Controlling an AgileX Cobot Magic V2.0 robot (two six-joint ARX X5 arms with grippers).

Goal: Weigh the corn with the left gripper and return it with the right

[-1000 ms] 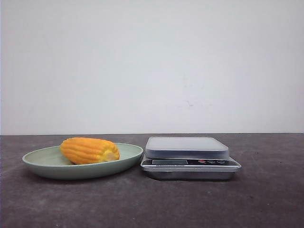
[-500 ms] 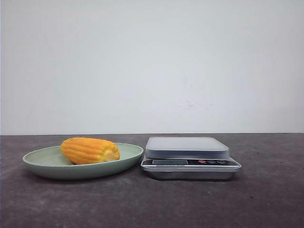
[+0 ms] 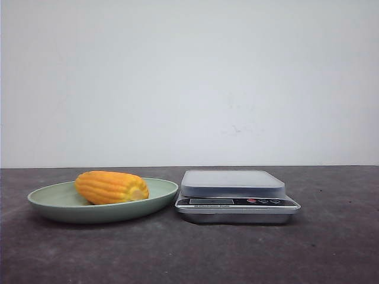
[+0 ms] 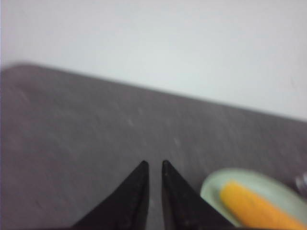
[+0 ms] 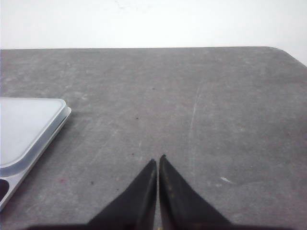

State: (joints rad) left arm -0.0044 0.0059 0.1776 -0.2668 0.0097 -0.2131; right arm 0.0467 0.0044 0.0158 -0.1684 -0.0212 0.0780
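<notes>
Front view: the corn (image 3: 112,187) lies on its side in a shallow green plate (image 3: 53,205) at the left of the dark table (image 3: 189,254); a scale (image 3: 235,195) stands just beside the plate on the right, its platform bare; neither arm is in sight. Left wrist view, blurred: the left gripper (image 4: 153,165) hangs above bare table with its fingers (image 4: 138,179) nearly together, a narrow gap between the tips, gripping nothing; plate and corn (image 4: 254,211) lie off to one side. Right wrist view: the right gripper (image 5: 158,161) has its fingers clenched on nothing, the scale (image 5: 29,129) nearby. The reach seems barely begun; the left fingers should spread wide, centre over the cob's middle, and close across its ribs.
</notes>
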